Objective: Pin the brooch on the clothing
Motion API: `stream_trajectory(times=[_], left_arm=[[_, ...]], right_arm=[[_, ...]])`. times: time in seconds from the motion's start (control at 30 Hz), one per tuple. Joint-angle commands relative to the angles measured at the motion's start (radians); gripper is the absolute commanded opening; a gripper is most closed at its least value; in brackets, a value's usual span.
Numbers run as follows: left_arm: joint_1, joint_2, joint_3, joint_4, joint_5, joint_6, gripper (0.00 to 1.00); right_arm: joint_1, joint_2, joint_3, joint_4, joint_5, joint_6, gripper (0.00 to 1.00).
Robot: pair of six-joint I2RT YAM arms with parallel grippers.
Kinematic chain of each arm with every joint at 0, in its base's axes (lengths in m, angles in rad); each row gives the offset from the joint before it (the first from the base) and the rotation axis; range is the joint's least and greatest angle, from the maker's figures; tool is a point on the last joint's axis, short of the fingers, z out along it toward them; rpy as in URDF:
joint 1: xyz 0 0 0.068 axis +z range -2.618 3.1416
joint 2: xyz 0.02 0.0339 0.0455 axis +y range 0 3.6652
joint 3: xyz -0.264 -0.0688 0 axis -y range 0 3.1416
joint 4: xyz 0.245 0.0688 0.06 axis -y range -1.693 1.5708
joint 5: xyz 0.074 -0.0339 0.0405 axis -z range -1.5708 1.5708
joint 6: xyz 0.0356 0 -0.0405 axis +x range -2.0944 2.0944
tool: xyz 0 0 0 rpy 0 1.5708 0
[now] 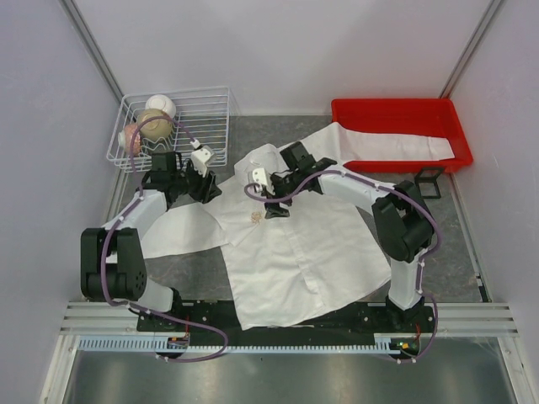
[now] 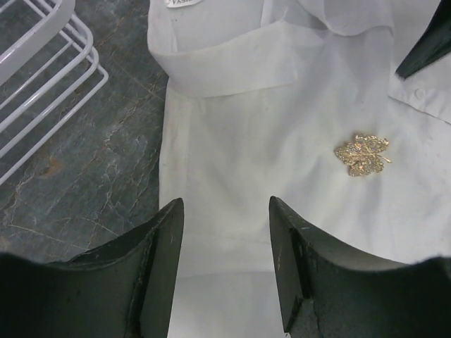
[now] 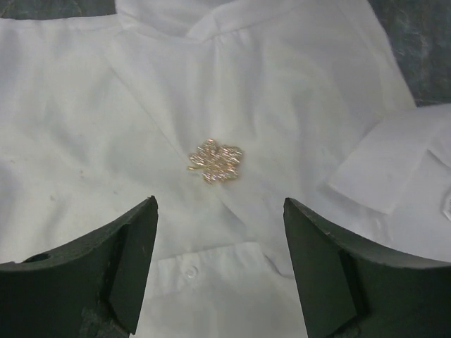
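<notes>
Nearest, the shirt lies spread on the dark, stone-patterned table. The brooch sits on its chest below the collar; whether it is pinned or just lying there, I can't tell. The left gripper and right gripper hover near it, jaws spread and empty. Farther back, a wire basket and a red tray stand against pale walls.
</notes>
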Motion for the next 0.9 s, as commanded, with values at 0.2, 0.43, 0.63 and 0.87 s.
stream_trajectory(times=[0.2, 0.43, 0.63, 0.87], left_arm=[[-0.036, 0.112, 0.097, -0.02, -0.109, 0.006, 0.62], [-0.039, 0.132, 0.106, -0.021, -0.096, 0.015, 0.61], [-0.036, 0.109, 0.088, -0.008, -0.117, -0.034, 0.59], [-0.026, 0.059, 0.067, -0.012, -0.117, -0.072, 0.59]], right_arm=[[-0.174, 0.252, 0.517, -0.22, 0.046, 0.223, 0.77], [-0.197, 0.444, 0.805, -0.109, 0.194, 0.414, 0.76], [-0.187, 0.518, 0.832, 0.074, 0.294, 0.397, 0.76], [-0.154, 0.552, 0.772, 0.207, 0.3, 0.215, 0.77]])
